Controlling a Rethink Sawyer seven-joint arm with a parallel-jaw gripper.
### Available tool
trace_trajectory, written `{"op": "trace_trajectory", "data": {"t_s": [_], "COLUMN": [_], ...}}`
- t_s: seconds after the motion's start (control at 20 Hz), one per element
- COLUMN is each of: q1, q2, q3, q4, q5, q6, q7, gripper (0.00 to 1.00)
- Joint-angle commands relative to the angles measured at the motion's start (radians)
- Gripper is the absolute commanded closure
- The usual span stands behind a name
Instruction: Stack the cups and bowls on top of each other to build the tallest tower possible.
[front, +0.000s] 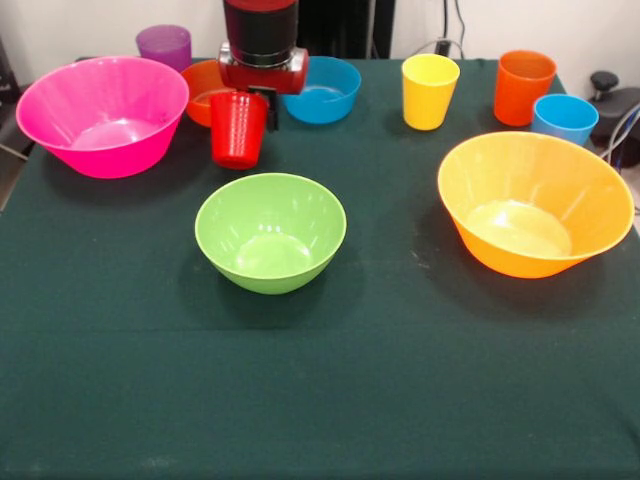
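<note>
My gripper (256, 104) hangs at the far middle-left and is shut on the rim of the red cup (238, 130), which is upright just beyond the lime green bowl (270, 232). I cannot tell whether the cup touches the cloth. The small orange bowl (200, 88) sits partly hidden behind the cup. The small blue bowl (326, 90) is to its right. The large pink bowl (102, 116) is at far left, with the purple cup (164, 45) behind it. The yellow cup (429, 90), orange cup (523, 87) and light blue cup (564, 118) stand far right, behind the yellow-orange bowl (535, 203). Each stands alone.
A dark green cloth (320, 390) covers the table. A black device with cables (612, 100) sits off the table's far right corner. The robot's pedestal is behind the far edge.
</note>
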Motion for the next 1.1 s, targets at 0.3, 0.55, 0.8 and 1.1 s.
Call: {"op": "trace_trajectory", "data": {"t_s": [0.3,0.55,0.8,1.1], "q1": [0.014,0.015,0.015,0.012], "q2": [0.019,0.014,0.009,-0.010], "q3": [0.115,0.120,0.127,0.142], "q4": [-0.106,-0.112,-0.117,-0.114], "q5": [0.042,0.043,0.042,0.065], "q6": [0.168,0.188,0.196,0.239], "q7": [-0.021,-0.020,-0.027,-0.031], "gripper": [1.00,1.00,1.00,1.00]}}
